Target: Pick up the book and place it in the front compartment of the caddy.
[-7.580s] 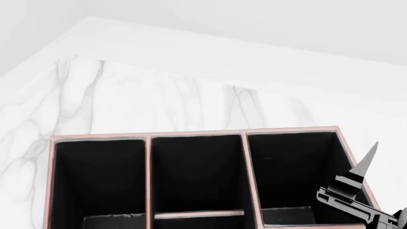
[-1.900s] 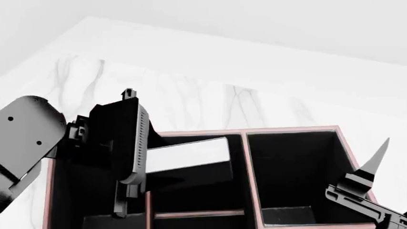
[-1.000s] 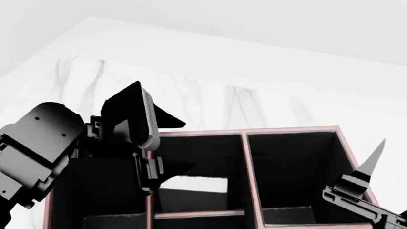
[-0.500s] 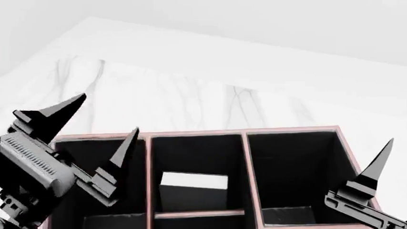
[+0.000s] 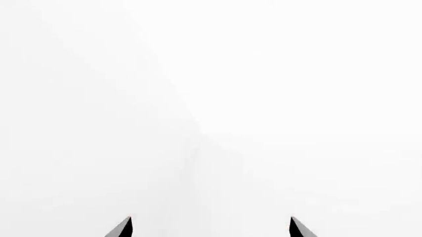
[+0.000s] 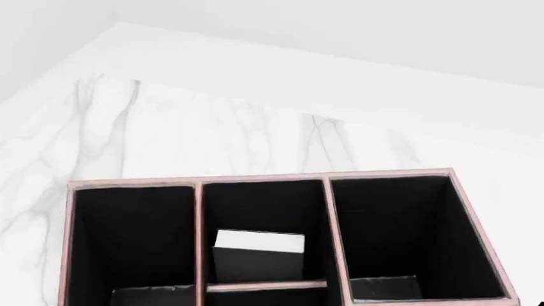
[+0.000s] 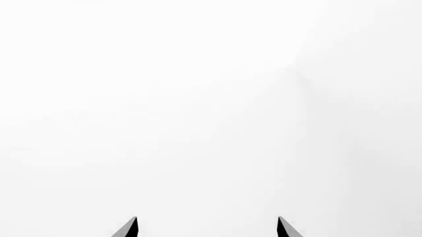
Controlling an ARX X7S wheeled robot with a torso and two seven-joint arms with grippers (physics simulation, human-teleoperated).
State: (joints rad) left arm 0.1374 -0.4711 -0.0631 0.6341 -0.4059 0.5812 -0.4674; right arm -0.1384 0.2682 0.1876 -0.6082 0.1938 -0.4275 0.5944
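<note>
In the head view the reddish-brown caddy [image 6: 197, 186] stands at the bottom of the picture with its black-lined cells open upward. The book [image 6: 257, 255], black cover with white page edges up, stands in the back compartment [image 6: 264, 207], the middle cell of the row of three, against the pale cross divider [image 6: 265, 285]. Both grippers are out of the head view. My left gripper [image 5: 211, 228] shows only two dark fingertips set wide apart against blank white, with nothing between them. My right gripper [image 7: 207, 228] shows the same, open and empty.
The caddy sits on a white marble table [image 6: 213, 134] whose far edge meets a white wall behind. The wider end cells at left [image 6: 132, 236] and right [image 6: 395, 229] hold nothing that shows.
My left gripper let go of the book, which dropped into the middle cell. Then both arms drew back out of the head view.
</note>
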